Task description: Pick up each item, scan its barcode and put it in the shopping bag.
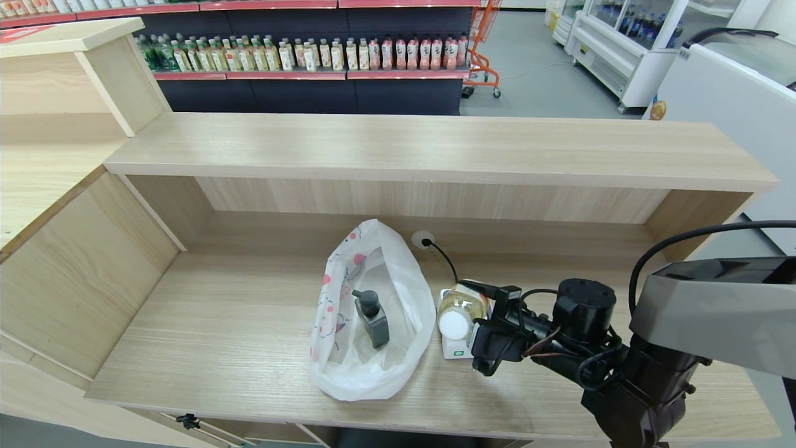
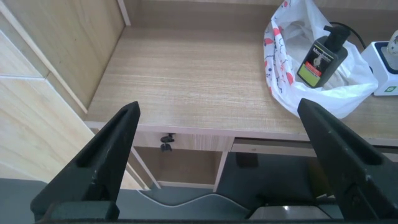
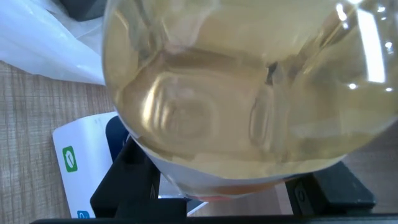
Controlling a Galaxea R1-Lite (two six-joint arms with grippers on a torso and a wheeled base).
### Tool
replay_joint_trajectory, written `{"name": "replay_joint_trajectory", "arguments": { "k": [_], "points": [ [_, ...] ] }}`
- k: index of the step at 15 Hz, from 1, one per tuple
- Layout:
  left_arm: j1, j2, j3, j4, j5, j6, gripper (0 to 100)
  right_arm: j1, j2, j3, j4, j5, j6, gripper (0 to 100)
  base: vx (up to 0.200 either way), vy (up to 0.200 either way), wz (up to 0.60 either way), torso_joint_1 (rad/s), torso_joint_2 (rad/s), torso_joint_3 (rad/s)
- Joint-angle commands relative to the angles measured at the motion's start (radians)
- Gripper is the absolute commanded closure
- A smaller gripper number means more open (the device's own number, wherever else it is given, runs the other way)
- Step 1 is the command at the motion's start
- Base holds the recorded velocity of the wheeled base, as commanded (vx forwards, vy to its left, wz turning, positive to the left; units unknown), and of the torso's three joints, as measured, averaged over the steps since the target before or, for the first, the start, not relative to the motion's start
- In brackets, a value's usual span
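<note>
A white plastic shopping bag (image 1: 407, 292) lies open on the lower counter (image 1: 217, 336), with a dark pump bottle (image 1: 372, 318) standing inside it. Just right of the bag, my right gripper (image 1: 482, 323) is shut on a clear bottle of yellowish liquid (image 1: 461, 306) with a white cap, held sideways over a white scanner (image 1: 457, 350). In the right wrist view the clear bottle (image 3: 249, 87) hangs above the scanner (image 3: 81, 165), with the bag (image 3: 43, 43) beside it. My left gripper (image 2: 217, 155) is open in front of the counter, higher than its top, well apart from the bag (image 2: 289, 81) and pump bottle (image 2: 320, 59).
A black cable runs from a round grommet (image 1: 423, 239) at the back of the counter to the scanner. A raised ledge (image 1: 435, 149) overhangs the back and a wooden side wall (image 1: 81, 267) closes the left. Bare counter lies left of the bag.
</note>
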Motion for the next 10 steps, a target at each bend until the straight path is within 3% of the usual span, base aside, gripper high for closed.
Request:
{"name": "replay_joint_trajectory", "arguments": {
  "k": [1,5,6,7,9,10],
  "points": [
    [0.0,0.0,0.0,0.0,0.0,0.0,0,0.0,0.005,0.001,0.002,-0.001,0.0,100,0.0,0.0,0.0,0.0,0.0,0.0],
    [0.0,0.0,0.0,0.0,0.0,0.0,0,0.006,-0.038,-0.039,0.002,-0.007,0.004,100,0.0,0.0,0.0,0.0,0.0,0.0],
    [0.0,0.0,0.0,0.0,0.0,0.0,0,0.029,-0.082,-0.079,0.002,-0.059,0.046,100,0.0,0.0,0.0,0.0,0.0,0.0],
    [0.002,0.0,0.0,0.0,0.0,0.002,0,0.064,-0.127,-0.108,0.002,-0.154,0.119,100,0.0,0.0,0.0,0.0,0.0,0.0],
    [0.0,0.0,0.0,0.0,0.0,0.002,0,0.149,-0.217,-0.202,0.057,-0.467,0.343,100,0.0,0.0,0.0,0.0,0.0,0.0],
    [0.0,0.0,0.0,0.0,0.0,0.002,0,0.157,-0.237,-0.222,0.088,-0.514,0.388,100,0.0,0.0,0.0,0.0,0.0,0.0]
  ]
}}
